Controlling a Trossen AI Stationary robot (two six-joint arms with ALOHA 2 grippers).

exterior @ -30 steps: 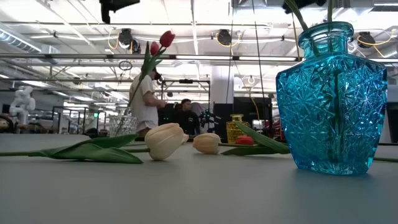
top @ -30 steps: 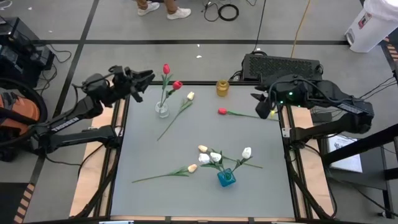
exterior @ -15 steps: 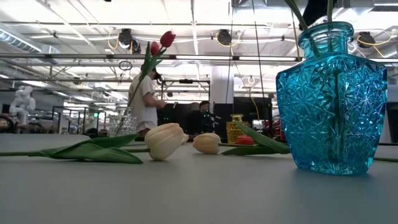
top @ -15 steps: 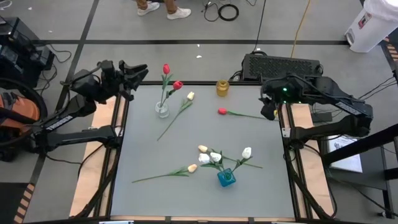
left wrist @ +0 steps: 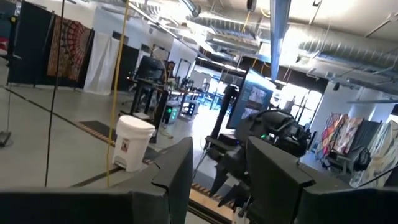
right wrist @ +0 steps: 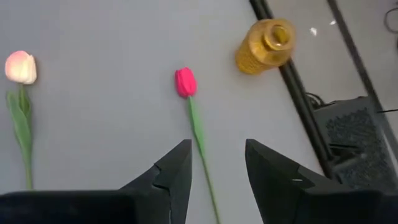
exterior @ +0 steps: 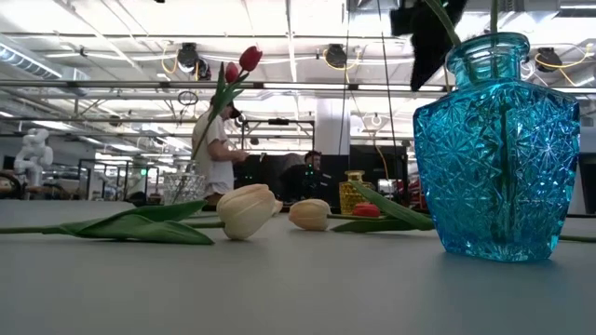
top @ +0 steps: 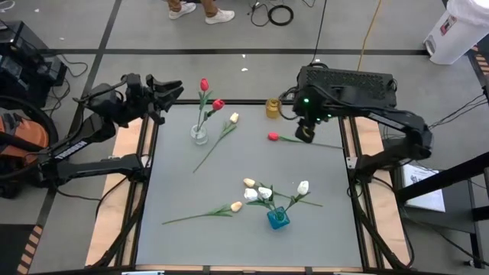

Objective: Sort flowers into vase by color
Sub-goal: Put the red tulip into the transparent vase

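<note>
3 vases [top: 278, 218], 3 red tulips [top: 273, 137], roughly 6 white or cream tulips [top: 234, 118], 2 arms [top: 84, 137]

red tulip [right wrist: 185, 82], amber vase [right wrist: 265, 46], blue vase [exterior: 496, 147]

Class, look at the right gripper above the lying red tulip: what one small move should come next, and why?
Probably lower straight down. The right gripper hangs open over the stem of the loose red tulip, which lies flat well below its fingers and is not yet gripped. The left gripper waits open at the table's far left corner.
</note>
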